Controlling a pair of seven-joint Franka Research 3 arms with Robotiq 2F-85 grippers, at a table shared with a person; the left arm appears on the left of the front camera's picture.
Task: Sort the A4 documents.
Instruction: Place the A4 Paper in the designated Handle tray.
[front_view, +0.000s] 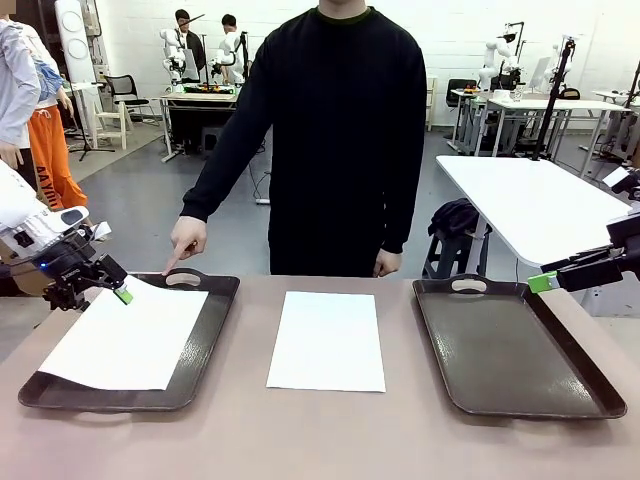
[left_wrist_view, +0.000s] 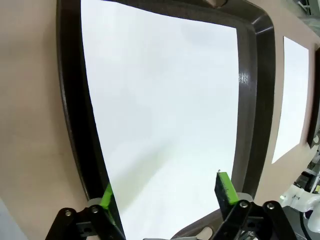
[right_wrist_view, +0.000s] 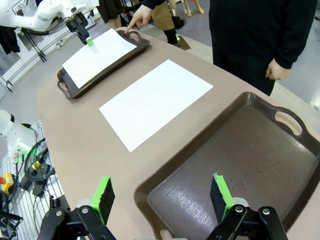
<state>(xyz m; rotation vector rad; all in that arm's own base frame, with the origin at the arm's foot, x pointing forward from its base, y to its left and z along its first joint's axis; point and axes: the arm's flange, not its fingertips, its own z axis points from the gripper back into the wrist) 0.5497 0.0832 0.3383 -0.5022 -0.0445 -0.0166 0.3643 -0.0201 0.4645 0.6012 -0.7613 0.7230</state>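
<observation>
Front view first: the left gripper is parked at the far corner of the left tray, jaws spread wide with nothing pinched. One A4 sheet is laid in that tray right under the fingertips, a bit askew. A person's hand is pointed at the tray's handle, just beyond the gripper. The right gripper is held off to the side of the right tray, also wide open and holding nothing. A second sheet is left flat on the table between the two grippers. Left wrist view: the left gripper is seen open above the sheet, which is spread out ahead of the fingers inside the tray rim. Right wrist view: the right gripper is open over the near edge of the right tray, with its bare floor just ahead and the second sheet off to the left beside the tray. So one sheet looks placed, and the middle one is probably next. A thin sheet lying flat can't really be pinched from above, so an edge likely has to be lifted or slid first. Which tray it belongs in can't be told.
</observation>
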